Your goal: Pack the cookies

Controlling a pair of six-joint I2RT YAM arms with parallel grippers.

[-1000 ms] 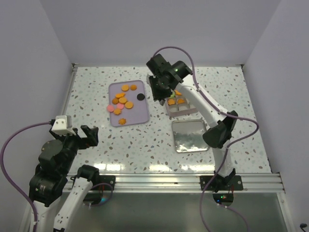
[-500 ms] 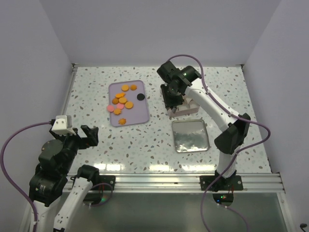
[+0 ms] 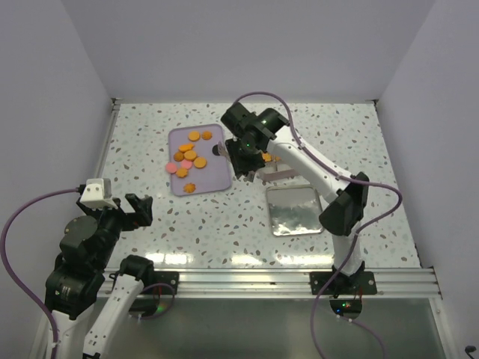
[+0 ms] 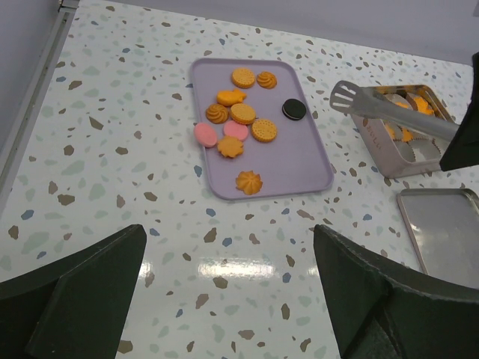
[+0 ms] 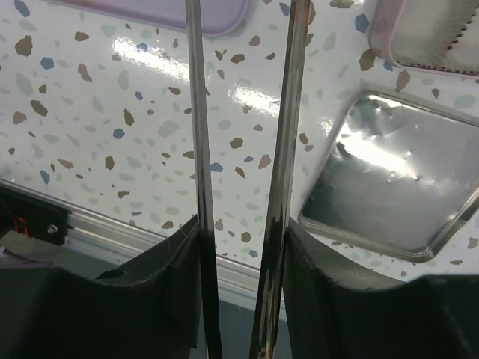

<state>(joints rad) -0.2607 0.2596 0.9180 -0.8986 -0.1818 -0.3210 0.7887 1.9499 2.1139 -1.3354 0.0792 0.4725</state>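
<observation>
Several cookies [image 3: 188, 157], mostly orange with two pink, lie on the lilac tray [image 3: 206, 179]. They show again in the left wrist view [image 4: 239, 123], with a black cookie [image 4: 293, 109] at the tray's right side. My right gripper [image 3: 241, 161] is shut on metal tongs [image 4: 389, 116], whose two blades [image 5: 196, 112] run up between its fingers [image 5: 241, 232]. The tongs' tip hangs between the tray and a pale pink box [image 4: 382, 146] that holds orange cookies [image 4: 419, 105]. No cookie shows at the tip. My left gripper [image 3: 133, 209] stands open and empty [image 4: 228, 232] near the front left.
A square metal tin [image 3: 295, 209] lies open side up in front of the pink box and also shows in the right wrist view [image 5: 397, 179]. The aluminium rail [image 3: 247, 280] runs along the near edge. Walls close in the table on three sides.
My right arm has swung left from over the pink box to the gap beside the tray, and the tongs' blades have spread a little. The left arm has not moved.
</observation>
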